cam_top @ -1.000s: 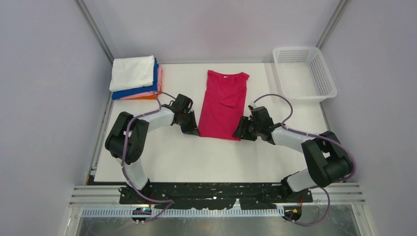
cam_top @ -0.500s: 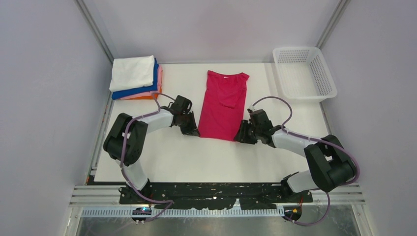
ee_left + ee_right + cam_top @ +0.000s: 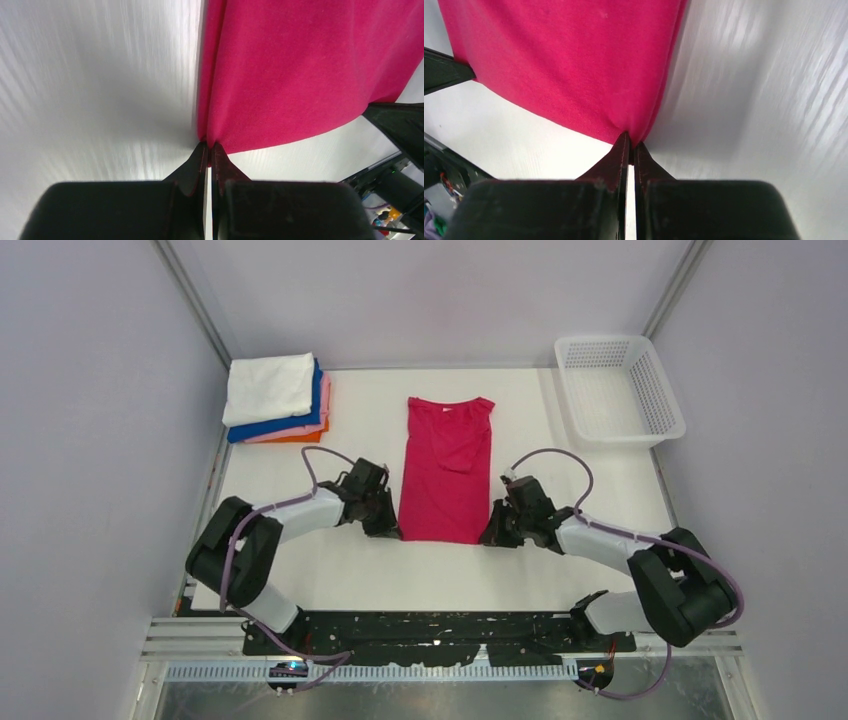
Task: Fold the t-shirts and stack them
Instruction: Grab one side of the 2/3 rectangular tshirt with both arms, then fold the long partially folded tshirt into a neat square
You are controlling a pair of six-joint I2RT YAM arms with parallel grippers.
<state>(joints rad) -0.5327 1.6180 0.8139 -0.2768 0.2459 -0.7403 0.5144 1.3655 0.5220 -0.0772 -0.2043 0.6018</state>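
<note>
Black fingers of the left gripper (image 3: pixel 209 145) pinch shut on the near left corner of the magenta shirt (image 3: pixel 300 70), and the right gripper (image 3: pixel 630 142) clamps its near right corner likewise. Soft knit cloth puckers at both tips. The shirt lies as a long narrow rectangle, neck far, in the middle of the smooth white table (image 3: pixel 330 570). Folded shirts (image 3: pixel 270 388), white over blue, pink and orange, stack at the far left; a white mesh basket (image 3: pixel 668 405) sits far right.
</note>
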